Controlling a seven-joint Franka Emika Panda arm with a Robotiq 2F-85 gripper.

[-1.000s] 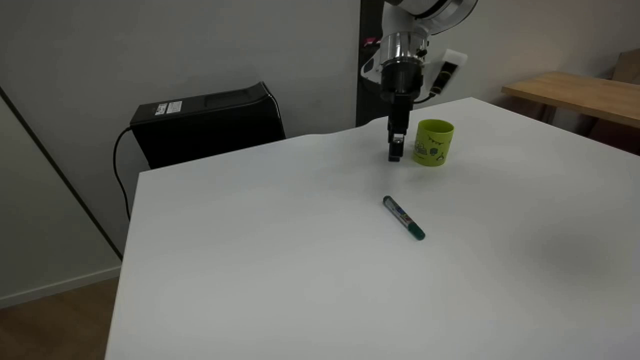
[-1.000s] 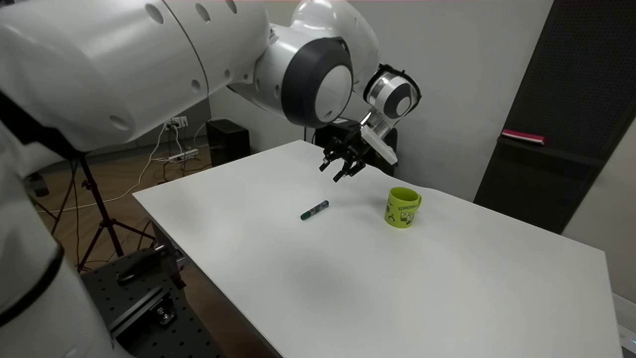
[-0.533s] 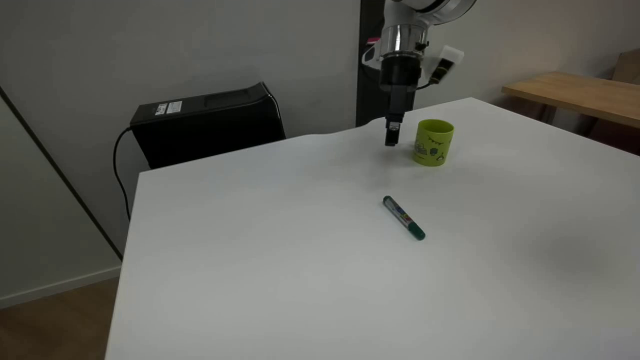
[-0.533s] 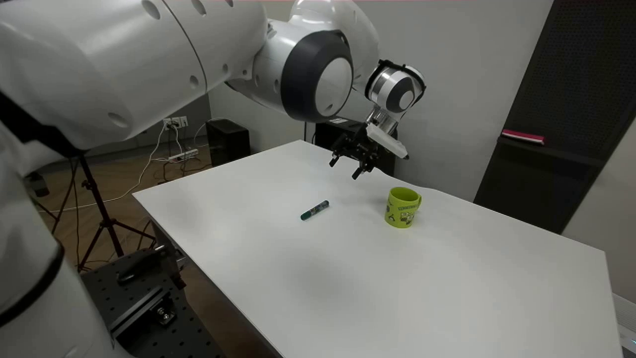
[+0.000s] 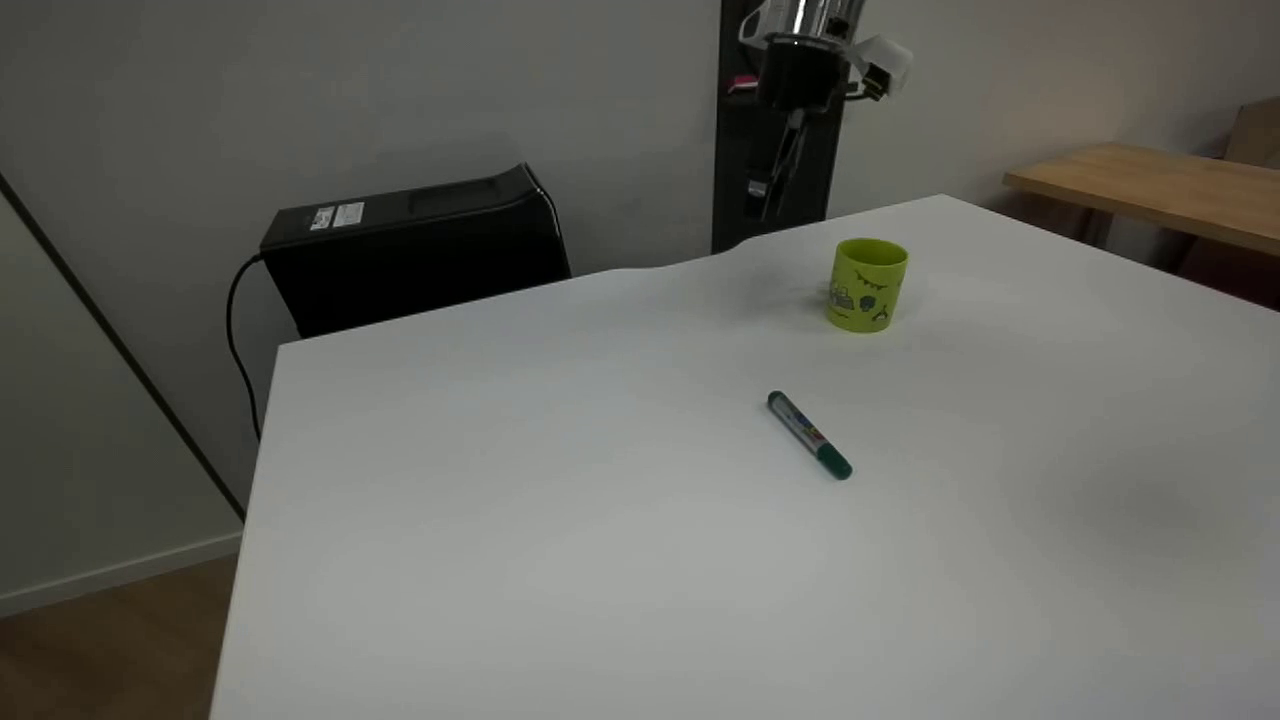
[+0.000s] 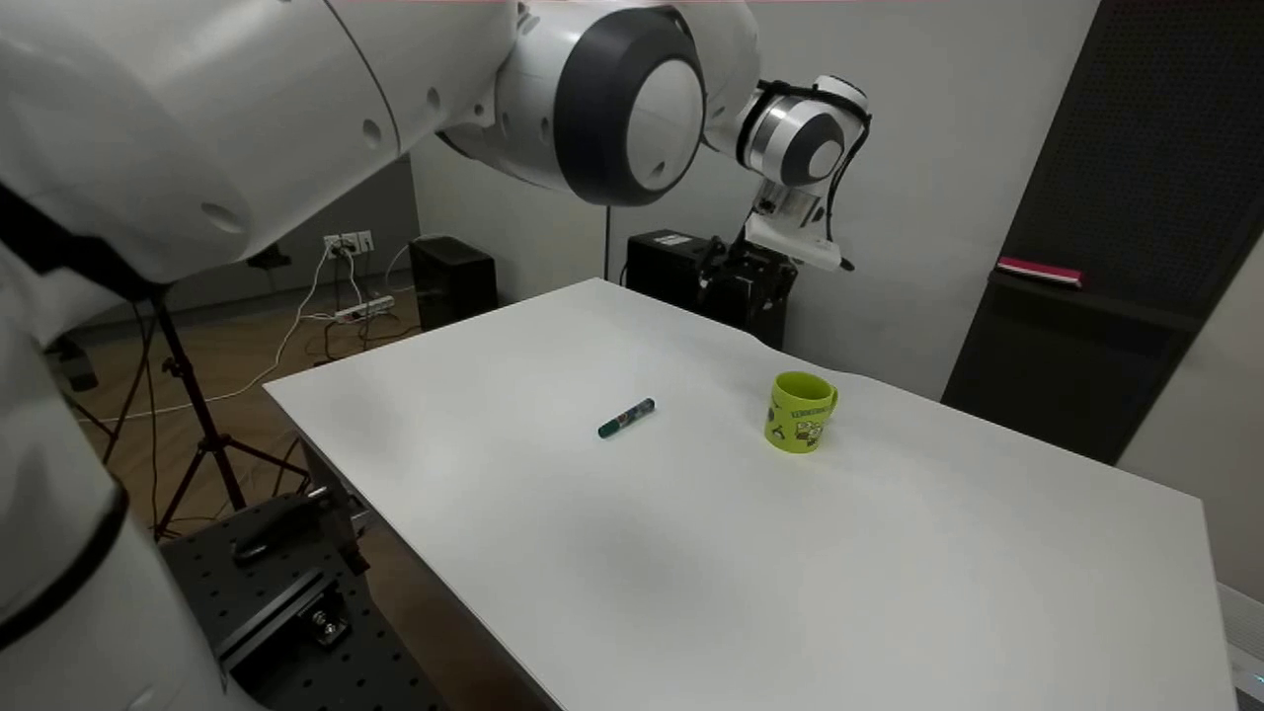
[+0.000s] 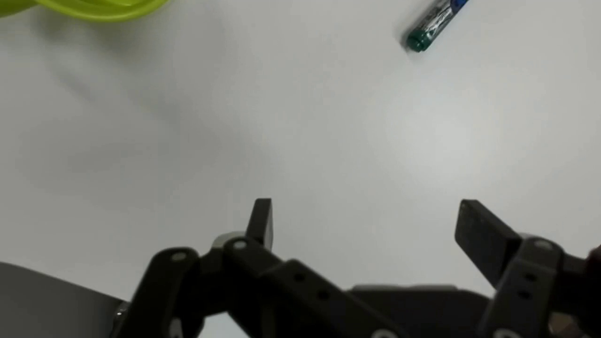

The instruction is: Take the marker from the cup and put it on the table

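Note:
The dark green marker (image 5: 809, 436) lies flat on the white table (image 5: 520, 520), apart from the cup, and both exterior views show it. Nearby stands the lime-green cup (image 6: 798, 415), upright, its dark printed figures facing out. In the wrist view the marker's end (image 7: 429, 28) shows at the top right and the cup's rim (image 7: 105, 11) is cut off at the top left. My gripper (image 7: 366, 211) is open, fingers wide apart, with only bare tabletop seen between them. It hangs above the table's back edge, behind the marker and cup, touching neither.
Behind the table's back edge stands a black box-shaped machine (image 5: 420, 245) against the wall. A wooden table (image 5: 1150, 190) is off to one side. A dark shelf (image 6: 1086, 365) bearing a red book (image 6: 1040, 272) stands beyond the white table.
My gripper has risen and drawn back toward the wall, away from the marker, and its tilt has changed. Its fingers are much wider apart. Marker and cup have stayed in place.

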